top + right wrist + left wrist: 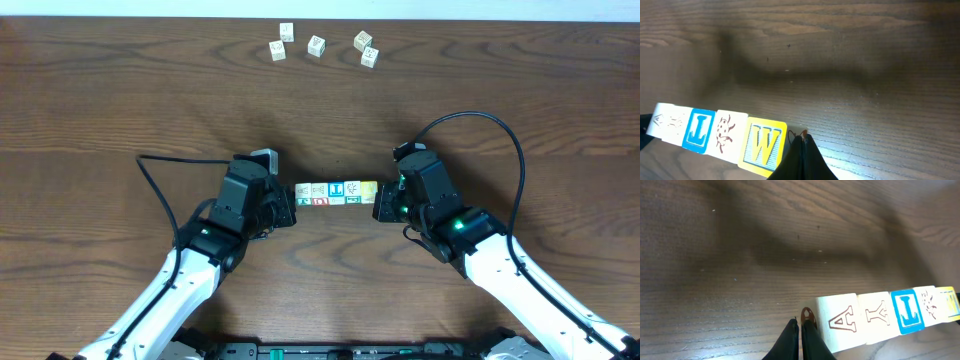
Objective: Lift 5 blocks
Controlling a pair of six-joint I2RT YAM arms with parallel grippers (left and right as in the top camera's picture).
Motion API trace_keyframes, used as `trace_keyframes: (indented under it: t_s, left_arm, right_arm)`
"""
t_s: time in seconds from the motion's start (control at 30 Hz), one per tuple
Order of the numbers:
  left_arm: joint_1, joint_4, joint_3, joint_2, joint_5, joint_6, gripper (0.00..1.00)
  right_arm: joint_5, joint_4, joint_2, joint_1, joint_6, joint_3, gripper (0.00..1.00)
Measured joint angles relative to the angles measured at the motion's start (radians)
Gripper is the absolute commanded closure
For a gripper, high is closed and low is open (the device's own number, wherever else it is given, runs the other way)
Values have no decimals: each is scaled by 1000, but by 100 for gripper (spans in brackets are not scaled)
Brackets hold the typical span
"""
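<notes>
Five cream-white blocks (336, 192) form one tight row between my two grippers. The left gripper (291, 200) is shut, with nothing between its fingers, and its closed tip (800, 325) presses the row's left end beside the block printed A (840, 322). The right gripper (380, 203) is shut too, its tip (803, 137) against the yellow W block (762, 146) at the right end. A blue T block (696, 131) sits mid-row. In both wrist views the row's shadow lies well apart from it, so the row appears raised off the wooden table (120, 90).
Several similar pale cubes (320, 45) lie scattered near the table's far edge, well behind the row. Black cables (500, 130) arc from both arms over the wood.
</notes>
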Motion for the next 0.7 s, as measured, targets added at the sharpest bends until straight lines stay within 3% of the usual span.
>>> trace_keyframes:
  t_s: [0.7]
  left_arm:
    - [0, 0, 0, 31, -27, -3, 93]
  right_arm:
    - [-15, 47, 93, 3, 27, 0, 99]
